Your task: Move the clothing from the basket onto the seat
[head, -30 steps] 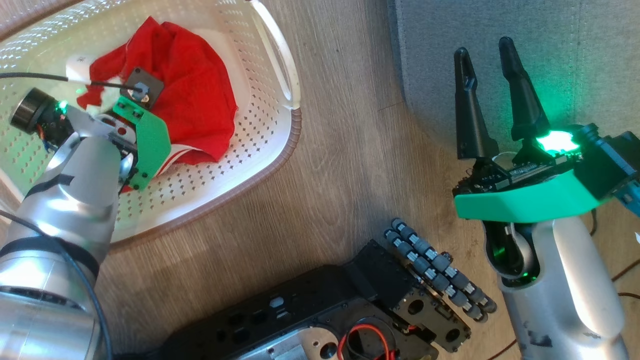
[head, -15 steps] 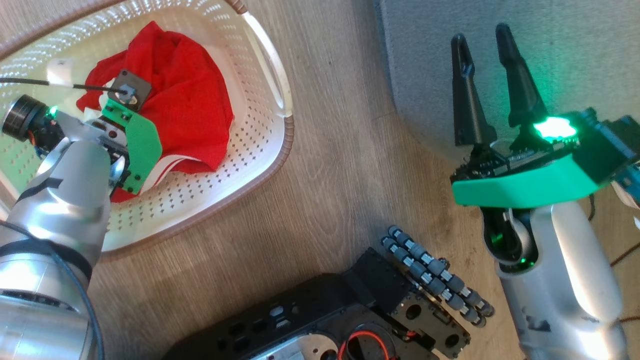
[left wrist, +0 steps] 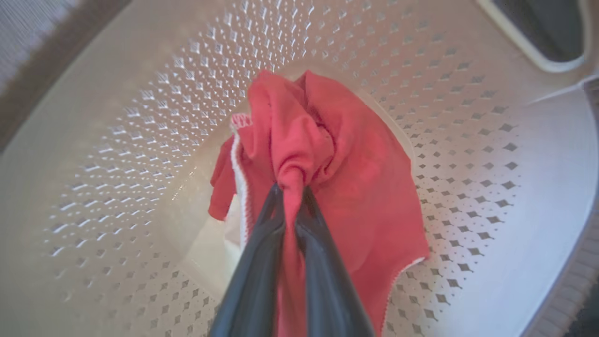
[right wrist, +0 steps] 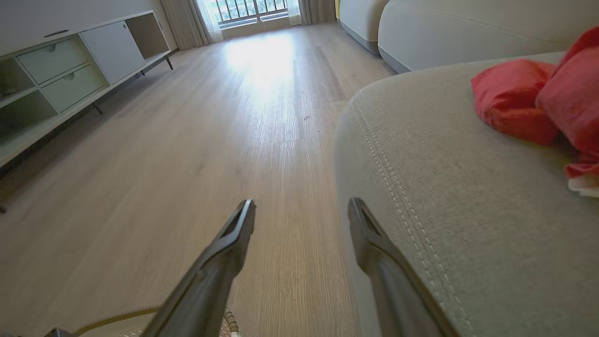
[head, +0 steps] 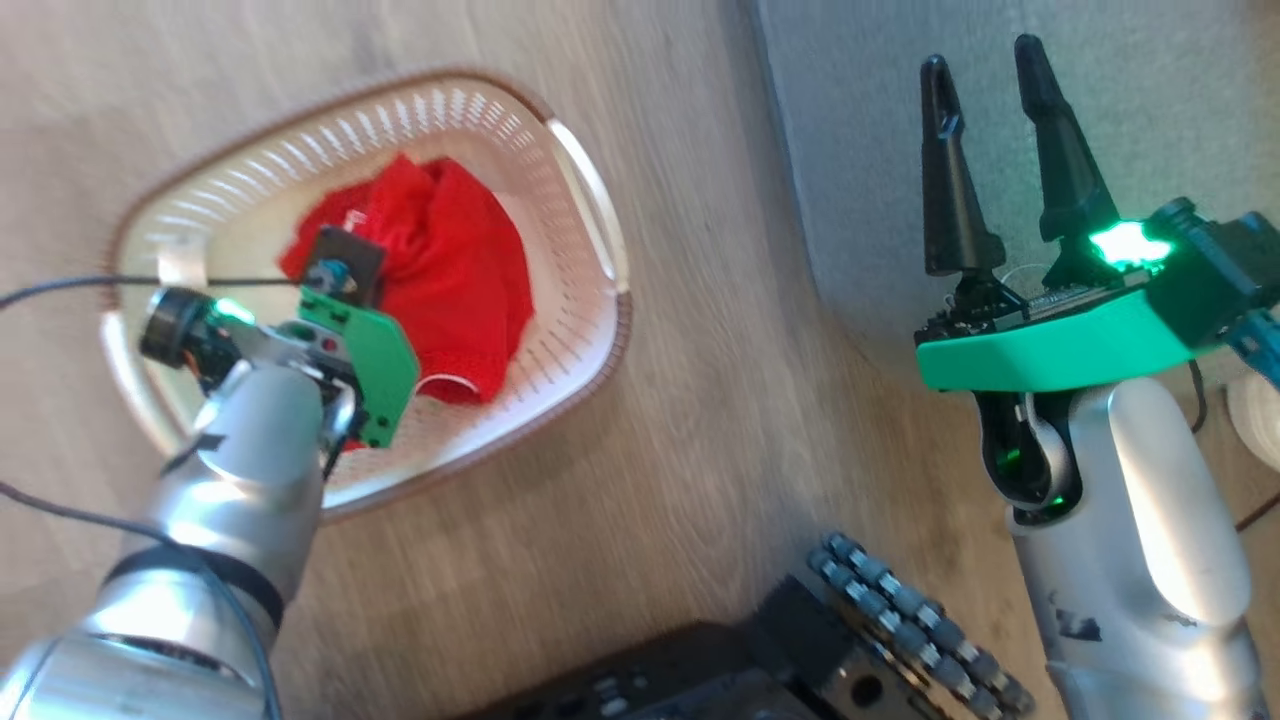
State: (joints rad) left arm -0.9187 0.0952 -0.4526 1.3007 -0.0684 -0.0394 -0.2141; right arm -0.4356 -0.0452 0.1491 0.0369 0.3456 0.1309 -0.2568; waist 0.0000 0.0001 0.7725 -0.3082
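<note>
The left jaws pinch shut on a fold of one red garment (left wrist: 346, 154) inside the single basket (left wrist: 140, 117) on the floor (head: 700, 450), while the right jaws stand wide at the edge of the seat (right wrist: 444, 196), where a second red garment (right wrist: 512, 100) lies, cut off by the frame's edge.

- bright red cloth garment (left wrist: 355, 159): soft, matt, crumpled fabric with white stitched edging.
- cream-white perforated plastic basket (left wrist: 468, 154): smooth, faintly shiny; its brown braided rim (head: 622, 325) looks rough.
- grey upholstered fabric seat (right wrist: 468, 234): coarse matt weave, pale stitched seam.
- pale wood-grain floor (right wrist: 187, 164): smooth, glossy under window light.
- silver left forearm (head: 250, 450): polished, metallic sheen.
</note>
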